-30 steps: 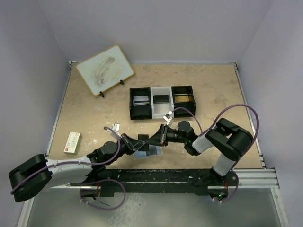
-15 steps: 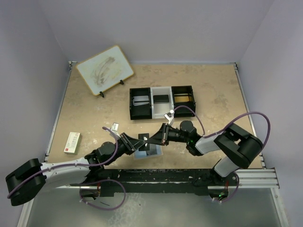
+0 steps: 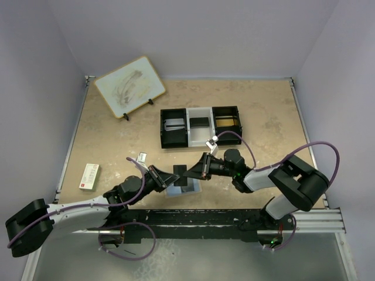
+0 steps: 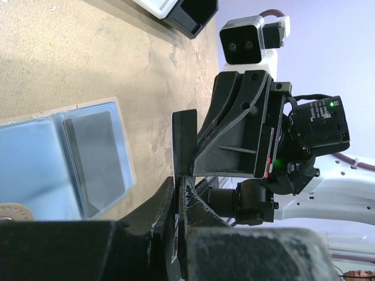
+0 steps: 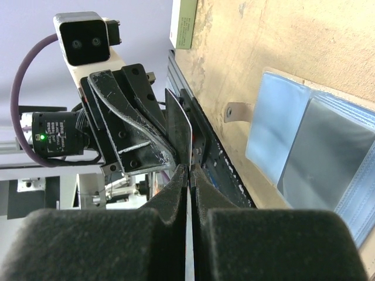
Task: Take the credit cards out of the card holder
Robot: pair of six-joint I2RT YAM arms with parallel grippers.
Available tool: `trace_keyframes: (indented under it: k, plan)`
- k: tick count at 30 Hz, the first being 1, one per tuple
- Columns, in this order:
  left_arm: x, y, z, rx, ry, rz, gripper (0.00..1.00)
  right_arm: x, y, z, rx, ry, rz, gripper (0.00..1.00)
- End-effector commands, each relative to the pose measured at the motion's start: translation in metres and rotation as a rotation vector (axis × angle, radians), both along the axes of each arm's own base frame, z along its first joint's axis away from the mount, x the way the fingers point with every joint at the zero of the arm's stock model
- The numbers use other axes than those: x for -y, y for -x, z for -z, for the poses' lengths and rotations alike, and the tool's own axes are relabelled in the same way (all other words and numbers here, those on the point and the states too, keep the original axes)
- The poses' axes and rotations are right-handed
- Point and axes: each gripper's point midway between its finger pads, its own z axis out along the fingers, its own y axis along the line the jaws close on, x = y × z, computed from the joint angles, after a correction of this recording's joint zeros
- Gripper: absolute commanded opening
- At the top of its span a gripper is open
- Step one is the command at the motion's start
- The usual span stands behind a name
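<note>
The left gripper (image 4: 177, 181) and the right gripper (image 5: 188, 172) are both pinched tight on one thin dark grey card (image 4: 184, 137) — it stands up just above the flat pale-blue folding card holder (image 4: 35, 170). The holder lies open on the tan table (image 3: 117, 140) — a silvery grey card (image 4: 96, 158) sits in its pocket.

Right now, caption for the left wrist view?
Shared grip: left gripper and right gripper, jaws shut, pinch one dark card beside the open card holder.

Left gripper (image 3: 174, 175) and right gripper (image 3: 188, 173) pinch one credit card (image 3: 180, 171) right over the card holder (image 3: 173, 191), blocking that; tabletop (image 3: 173, 157) behind it's open up to the tray (image 3: 163, 129).
</note>
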Motion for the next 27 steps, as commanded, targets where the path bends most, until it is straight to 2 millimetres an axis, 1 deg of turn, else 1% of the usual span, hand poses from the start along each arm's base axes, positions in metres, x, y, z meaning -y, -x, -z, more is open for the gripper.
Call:
trace_keyframes:
  k: [1, 2, 5, 8, 11, 18, 23, 27]
  plan:
    - [0.004, 0.000, -0.014, 0.043, 0.018, 0.013, 0.00, 0.005, -0.008, -0.002, 0.045, 0.006, 0.047, 0.00]
    - [0.004, 0.000, -0.015, 0.047, 0.020, 0.015, 0.00, 0.005, -0.008, -0.004, 0.053, 0.000, 0.042, 0.00]
    - [0.007, 0.000, -0.021, 0.064, 0.035, 0.027, 0.00, 0.002, -0.006, -0.010, 0.072, -0.023, 0.016, 0.12]
    - [0.010, 0.000, -0.028, 0.081, 0.064, 0.037, 0.00, 0.000, -0.006, -0.017, 0.090, -0.050, 0.010, 0.21]
    - [0.014, 0.001, -0.035, 0.094, 0.096, 0.049, 0.00, -0.001, -0.006, -0.021, 0.101, -0.068, 0.006, 0.26]
    - [0.017, 0.002, -0.048, 0.119, 0.139, 0.058, 0.00, -0.002, -0.004, -0.025, 0.094, -0.096, -0.006, 0.33]
    - [0.014, 0.001, -0.052, 0.130, 0.143, 0.048, 0.00, -0.001, 0.000, -0.026, 0.084, -0.108, -0.023, 0.31]
    - [0.013, 0.002, -0.052, 0.131, 0.143, 0.050, 0.00, -0.004, 0.000, -0.037, 0.121, -0.141, -0.034, 0.30]
